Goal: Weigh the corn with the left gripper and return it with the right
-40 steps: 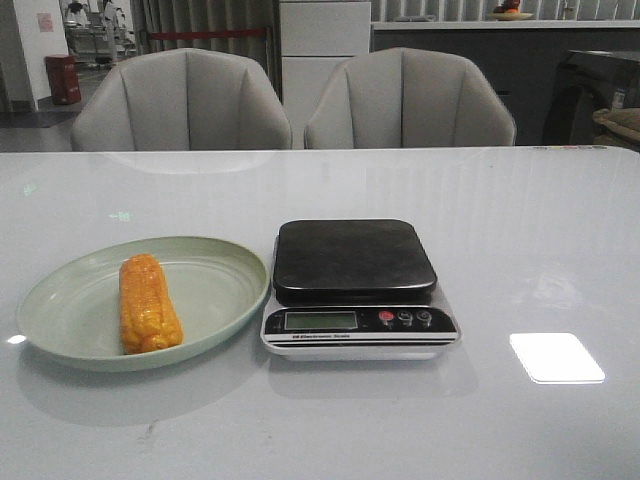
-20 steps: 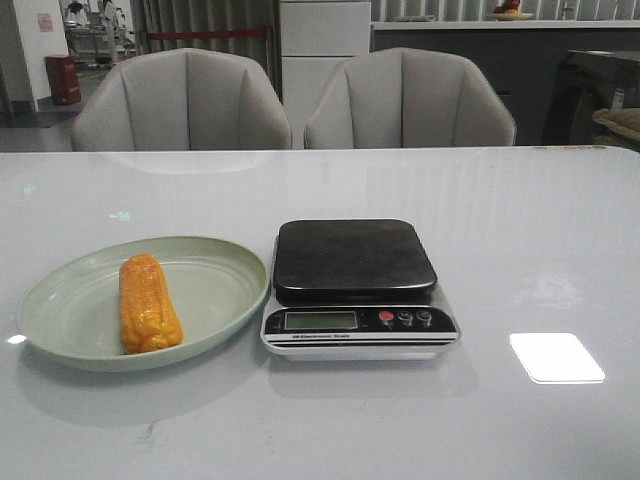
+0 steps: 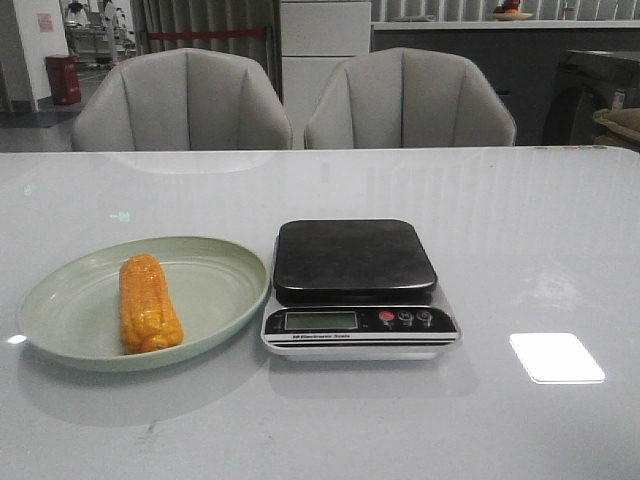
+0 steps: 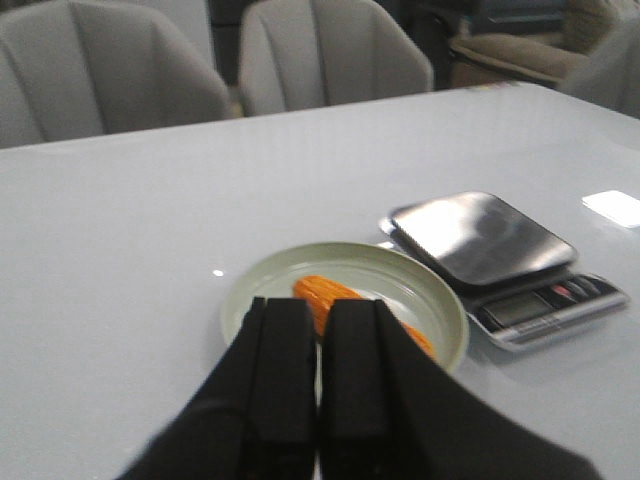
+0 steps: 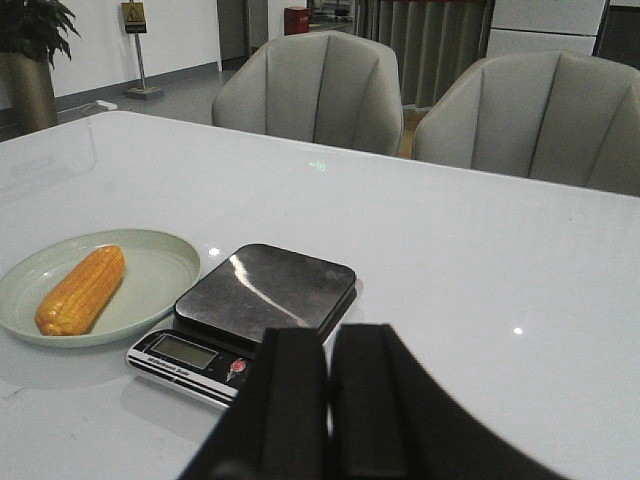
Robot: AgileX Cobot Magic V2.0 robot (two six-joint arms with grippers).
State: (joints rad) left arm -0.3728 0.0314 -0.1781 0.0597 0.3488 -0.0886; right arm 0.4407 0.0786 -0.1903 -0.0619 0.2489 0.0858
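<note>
My count of what is on and behind the table

I see one corn cob (image 3: pixel 148 304), one plate (image 3: pixel 60 325), one scale (image 3: pixel 356 287) with three small buttons (image 3: pixel 404 317) and one display (image 3: pixel 320 320), one table (image 3: pixel 540 240), two chairs (image 3: pixel 182 100) behind it, and my own two grippers, left (image 4: pixel 318 345) and right (image 5: pixel 330 375).

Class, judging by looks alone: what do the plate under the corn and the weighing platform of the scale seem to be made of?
The plate looks like pale green glazed ceramic or melamine; its smooth rim carries a soft sheen, so either fits. The scale platform appears to be brushed metal, probably stainless steel: dark and flat, mirroring bright streaks of light.
</note>
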